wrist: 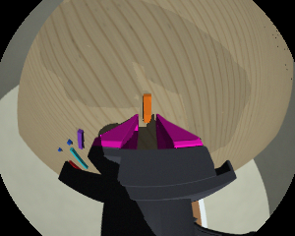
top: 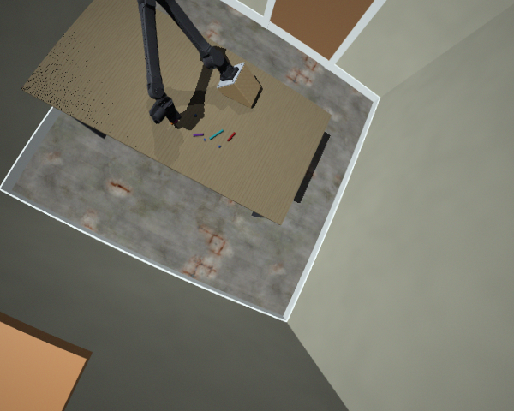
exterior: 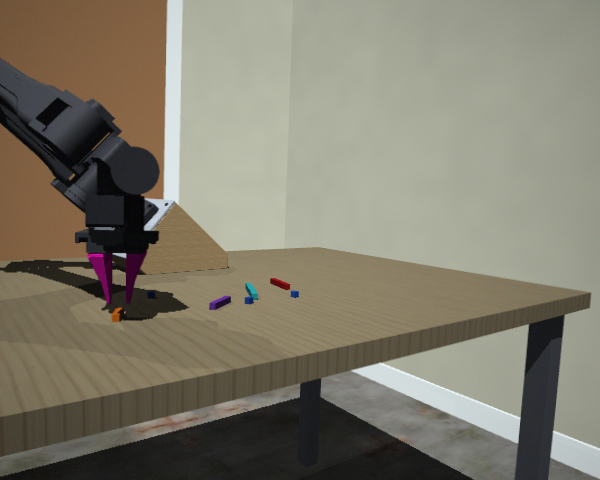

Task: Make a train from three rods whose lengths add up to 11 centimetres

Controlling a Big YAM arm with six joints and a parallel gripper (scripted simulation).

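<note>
An orange rod (exterior: 116,314) lies flat on the table; it also shows in the wrist view (wrist: 147,106). My gripper (exterior: 118,301) points straight down just above the rod's near end. Its magenta fingers stand a little apart with nothing between them, as the wrist view (wrist: 147,121) also shows. To the right lie a purple rod (exterior: 219,302), a turquoise rod (exterior: 251,290) and a red rod (exterior: 279,283), each apart from the others. Three blue cubes lie singly: one (exterior: 151,294) close behind the gripper, one (exterior: 248,300) by the turquoise rod, one (exterior: 294,293) by the red rod.
The arm's wooden wedge base (exterior: 186,242) stands behind the gripper. The table's front edge runs near the bottom of the side view, its right edge far beyond the red rod.
</note>
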